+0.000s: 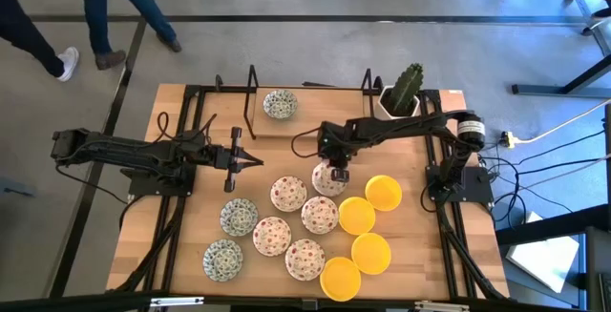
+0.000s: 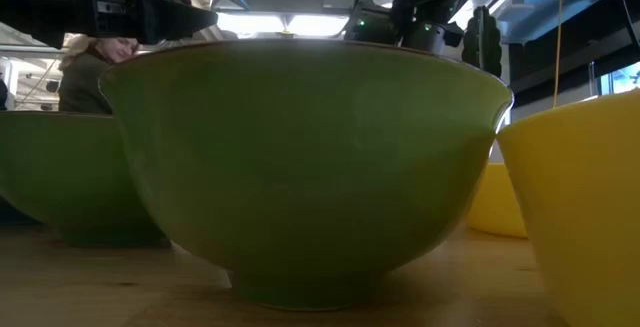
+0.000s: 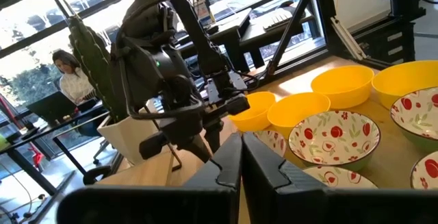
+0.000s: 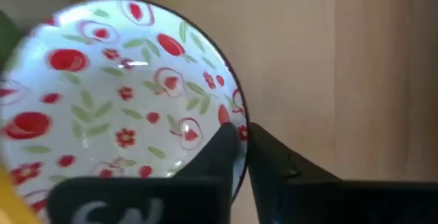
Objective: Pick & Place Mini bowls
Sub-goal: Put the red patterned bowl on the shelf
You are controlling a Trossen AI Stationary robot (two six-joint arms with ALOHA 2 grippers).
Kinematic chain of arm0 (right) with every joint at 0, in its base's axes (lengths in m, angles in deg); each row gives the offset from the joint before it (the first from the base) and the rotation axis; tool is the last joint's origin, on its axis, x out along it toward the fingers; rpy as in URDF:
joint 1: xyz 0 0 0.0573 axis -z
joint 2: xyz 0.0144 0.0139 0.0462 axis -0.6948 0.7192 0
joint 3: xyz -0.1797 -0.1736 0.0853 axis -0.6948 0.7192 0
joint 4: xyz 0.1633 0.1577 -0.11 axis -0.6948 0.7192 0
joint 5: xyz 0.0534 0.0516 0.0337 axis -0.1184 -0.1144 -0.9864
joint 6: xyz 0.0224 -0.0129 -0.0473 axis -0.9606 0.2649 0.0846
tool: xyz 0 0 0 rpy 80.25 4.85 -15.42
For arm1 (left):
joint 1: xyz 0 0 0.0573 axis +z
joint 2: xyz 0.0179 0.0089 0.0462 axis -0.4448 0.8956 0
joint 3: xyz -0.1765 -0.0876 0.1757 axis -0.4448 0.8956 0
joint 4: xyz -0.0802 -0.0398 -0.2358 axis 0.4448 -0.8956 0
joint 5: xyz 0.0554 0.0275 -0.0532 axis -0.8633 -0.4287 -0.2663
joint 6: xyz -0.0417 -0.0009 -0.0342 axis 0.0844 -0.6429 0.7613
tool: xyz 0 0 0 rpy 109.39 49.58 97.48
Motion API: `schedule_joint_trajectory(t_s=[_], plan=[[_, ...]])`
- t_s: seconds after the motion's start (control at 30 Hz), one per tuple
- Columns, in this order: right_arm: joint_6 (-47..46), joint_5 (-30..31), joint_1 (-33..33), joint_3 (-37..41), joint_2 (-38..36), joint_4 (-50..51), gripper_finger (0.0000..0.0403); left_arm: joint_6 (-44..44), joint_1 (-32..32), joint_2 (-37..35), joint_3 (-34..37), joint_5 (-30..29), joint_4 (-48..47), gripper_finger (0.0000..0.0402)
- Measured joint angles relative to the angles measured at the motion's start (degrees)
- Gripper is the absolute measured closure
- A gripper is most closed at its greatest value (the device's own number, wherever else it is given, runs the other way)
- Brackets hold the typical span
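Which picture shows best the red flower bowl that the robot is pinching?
The right wrist view: the red-flowered bowl fills it, and the right gripper is shut on its rim. The high view shows the same bowl small under that gripper. In the low and left wrist views I cannot pick it out.

- Four mini bowls (image 1: 370,252) are plain yellow.
- Five bowls (image 1: 287,194) are white with red flowers and green leaves.
- Three bowls (image 1: 238,217) carry a green-blue pattern on white.
- The table (image 1: 205,126) is light wood.
- The cactus (image 1: 409,86) is green, in a white pot (image 1: 392,105).
- Both arms are dark.
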Motion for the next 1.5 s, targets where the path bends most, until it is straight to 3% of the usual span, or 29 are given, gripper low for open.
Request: schedule_joint_trajectory(t_s=[0.5, 0.77, 0.9, 1.13, 1.33, 1.5], plan=[[0.56, 1.77, 0.84, -3.15, 0.02, -0.42, 0.0390, 0.00, 0.00, 0.00, 0.00, -0.02, -0.02, 0.0399], [2.69, 1.75, 1.40, -8.64, -1.30, 6.64, 0.0396, 0.00, 0.00, 0.00, 0.00, -0.02, -0.07, 0.0392], [3.19, 0.83, 1.49, -9.31, -6.41, 6.43, 0.0396, 0.00, 0.00, -0.01, 0.00, -0.02, -0.20, 0.0392], [1.60, -7.39, 1.28, -7.43, -18.60, 2.53, 0.0396, 0.00, -0.01, 0.00, 0.00, -0.02, -0.46, 0.0395], [-1.44, -9.64, 1.11, 1.31, -30.77, -2.12, 0.0396, 0.00, -0.01, 0.00, 0.00, -0.02, -0.49, 0.0394], [-3.41, -9.77, 1.14, 13.09, -42.22, -13.69, 0.0396, 0.00, 0.00, 0.00, 0.00, -0.02, -0.50, 0.0397]])
